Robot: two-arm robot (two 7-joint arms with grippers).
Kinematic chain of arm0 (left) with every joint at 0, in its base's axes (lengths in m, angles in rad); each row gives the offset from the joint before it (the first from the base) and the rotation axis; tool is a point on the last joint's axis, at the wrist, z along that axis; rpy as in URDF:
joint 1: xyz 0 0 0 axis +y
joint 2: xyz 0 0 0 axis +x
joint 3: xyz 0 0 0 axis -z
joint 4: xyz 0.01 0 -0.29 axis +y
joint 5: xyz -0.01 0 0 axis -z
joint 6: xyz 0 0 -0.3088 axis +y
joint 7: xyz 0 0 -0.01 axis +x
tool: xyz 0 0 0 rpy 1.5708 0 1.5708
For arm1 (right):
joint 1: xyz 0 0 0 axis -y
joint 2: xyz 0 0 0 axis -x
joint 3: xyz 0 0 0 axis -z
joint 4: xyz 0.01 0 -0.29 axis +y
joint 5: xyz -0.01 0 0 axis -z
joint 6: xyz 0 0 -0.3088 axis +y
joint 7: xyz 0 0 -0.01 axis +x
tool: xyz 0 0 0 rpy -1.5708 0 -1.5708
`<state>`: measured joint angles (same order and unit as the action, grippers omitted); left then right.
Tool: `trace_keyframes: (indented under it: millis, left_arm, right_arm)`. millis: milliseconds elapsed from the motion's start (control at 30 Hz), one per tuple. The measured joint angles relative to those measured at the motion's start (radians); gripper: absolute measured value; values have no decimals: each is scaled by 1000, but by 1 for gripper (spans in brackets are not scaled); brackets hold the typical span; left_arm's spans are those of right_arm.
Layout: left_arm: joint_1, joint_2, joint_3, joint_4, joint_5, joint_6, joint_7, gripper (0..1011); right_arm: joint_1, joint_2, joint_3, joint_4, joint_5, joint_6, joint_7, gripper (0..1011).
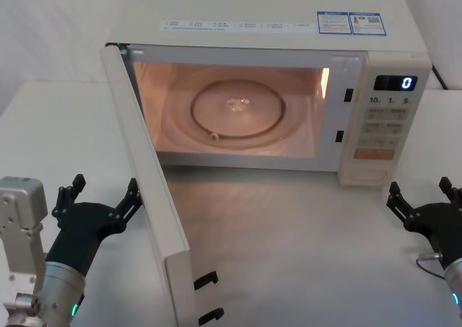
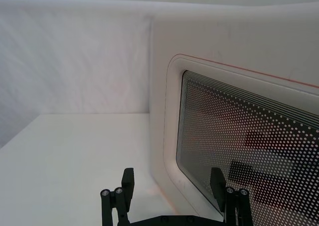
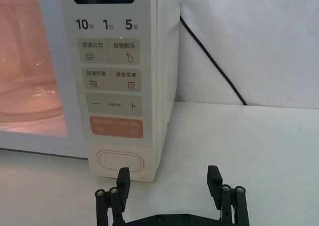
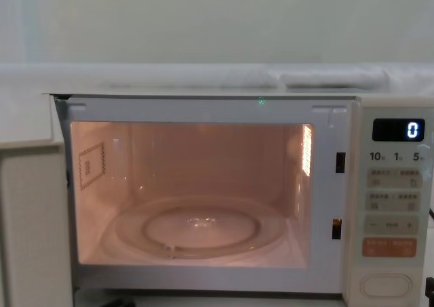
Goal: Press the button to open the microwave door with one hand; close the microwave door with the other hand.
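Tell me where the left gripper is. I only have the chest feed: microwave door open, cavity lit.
Observer: In the head view, the left gripper sits on the outer side of the open microwave door, fingers open.
Operator: Touching the door?
Observer: Can't tell. In the left wrist view its fingers point at the door's window, close up.
Operator: And the right gripper?
Observer: The right gripper is open, low in front of the control panel, facing the button but apart from it.
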<state>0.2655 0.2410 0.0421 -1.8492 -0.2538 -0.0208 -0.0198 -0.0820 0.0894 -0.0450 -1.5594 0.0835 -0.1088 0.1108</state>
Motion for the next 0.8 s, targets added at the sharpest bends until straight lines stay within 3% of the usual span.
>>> trace_keyframes:
  millis: [800]
  left_arm:
    - [0, 0, 0, 0, 0, 0, 0, 1001]
  right_arm:
    - [0, 0, 0, 0, 0, 0, 0, 1002]
